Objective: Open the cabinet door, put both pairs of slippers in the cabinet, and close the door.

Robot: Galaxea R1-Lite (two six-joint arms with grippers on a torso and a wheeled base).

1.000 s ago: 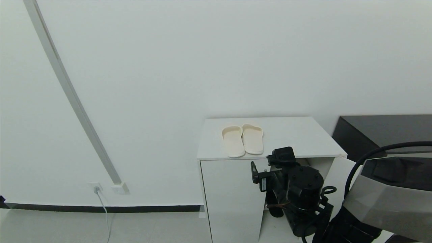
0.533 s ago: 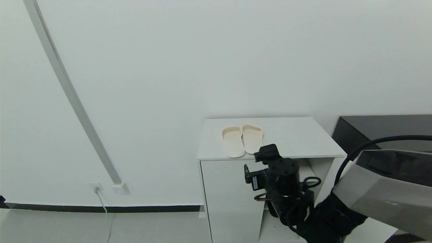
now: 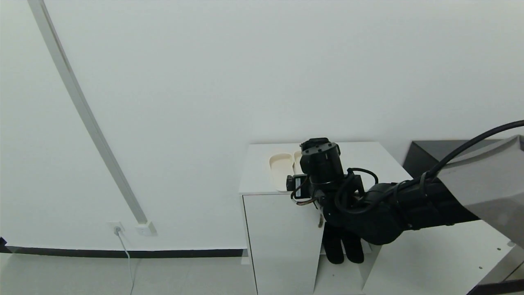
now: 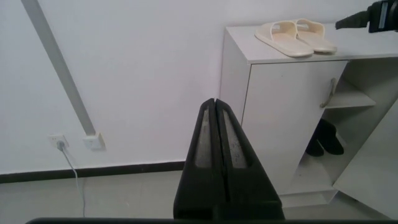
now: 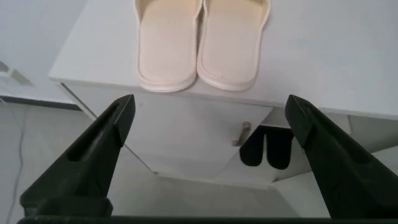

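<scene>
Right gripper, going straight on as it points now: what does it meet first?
The right gripper would probably meet the cabinet top near its front edge, just short of the cream slippers; depth is unclear.

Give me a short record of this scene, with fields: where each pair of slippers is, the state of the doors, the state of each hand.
cream slippers: on top of the cabinet, side by side
black slippers: inside, below the shelf
left door: shut
right door: open
right hand: open, empty, above the cabinet's front edge
left hand: shut, empty, away from the cabinet
</scene>
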